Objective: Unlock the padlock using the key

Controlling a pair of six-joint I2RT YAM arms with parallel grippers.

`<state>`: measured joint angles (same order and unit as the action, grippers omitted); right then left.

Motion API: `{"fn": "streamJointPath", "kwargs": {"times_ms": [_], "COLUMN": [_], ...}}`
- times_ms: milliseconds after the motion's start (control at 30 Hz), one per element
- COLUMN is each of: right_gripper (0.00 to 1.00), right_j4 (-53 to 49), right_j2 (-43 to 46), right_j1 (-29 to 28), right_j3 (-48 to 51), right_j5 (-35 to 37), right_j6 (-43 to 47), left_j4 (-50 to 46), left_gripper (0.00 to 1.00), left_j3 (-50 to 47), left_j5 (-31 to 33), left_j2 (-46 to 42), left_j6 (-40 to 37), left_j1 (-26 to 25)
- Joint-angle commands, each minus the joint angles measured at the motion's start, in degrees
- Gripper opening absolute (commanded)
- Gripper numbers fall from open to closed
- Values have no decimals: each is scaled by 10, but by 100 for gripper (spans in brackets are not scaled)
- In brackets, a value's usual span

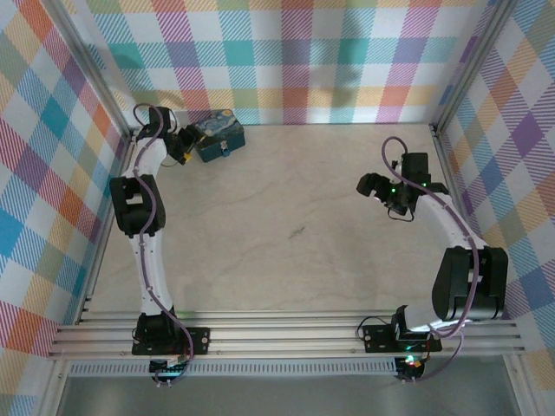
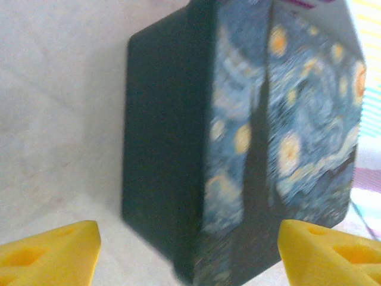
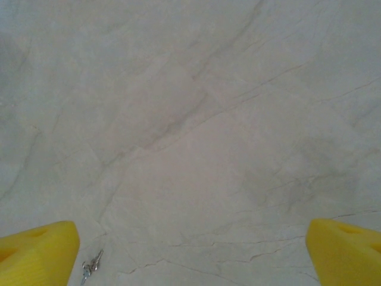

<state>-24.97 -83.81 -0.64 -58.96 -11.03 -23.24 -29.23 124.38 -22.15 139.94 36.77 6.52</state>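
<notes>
A dark blue starry-night tin [image 1: 218,136] stands at the far left corner of the table. It looms close and blurred in the left wrist view as the tin [image 2: 250,137]. My left gripper [image 1: 185,148] is open just left of it, and in the wrist view the left gripper [image 2: 190,262] has yellow fingertips [image 2: 50,250] spread wide in front of the tin. The tiny padlock is visible from above on the front of the tin. A small silver key [image 3: 89,268] lies on the table beside the fingertip [image 3: 38,250] of my open right gripper [image 3: 190,256]. From above, the right gripper [image 1: 370,184] hovers at mid right.
The pale marbled table [image 1: 295,225] is ringed by plaid walls [image 1: 303,61] close behind the tin and along both sides. A metal rail frame [image 1: 286,334] runs along the near edge by the arm bases.
</notes>
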Motion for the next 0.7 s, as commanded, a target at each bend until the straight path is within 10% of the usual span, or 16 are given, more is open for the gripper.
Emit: {"fn": "streamJointPath", "kwargs": {"times_ms": [0, 667], "right_gripper": [93, 90], "right_j4": [-9, -2], "right_j2": [-29, 31], "right_j1": [-7, -59], "right_j3": [-24, 10], "right_j5": [-49, -45], "right_j6": [-20, -77], "left_j4": [-43, 12], "left_gripper": [75, 50], "left_j3": [59, -330], "left_j5": [-31, -74], "left_j2": [45, -160], "left_j6": [19, -28], "left_j1": [5, -20]}}
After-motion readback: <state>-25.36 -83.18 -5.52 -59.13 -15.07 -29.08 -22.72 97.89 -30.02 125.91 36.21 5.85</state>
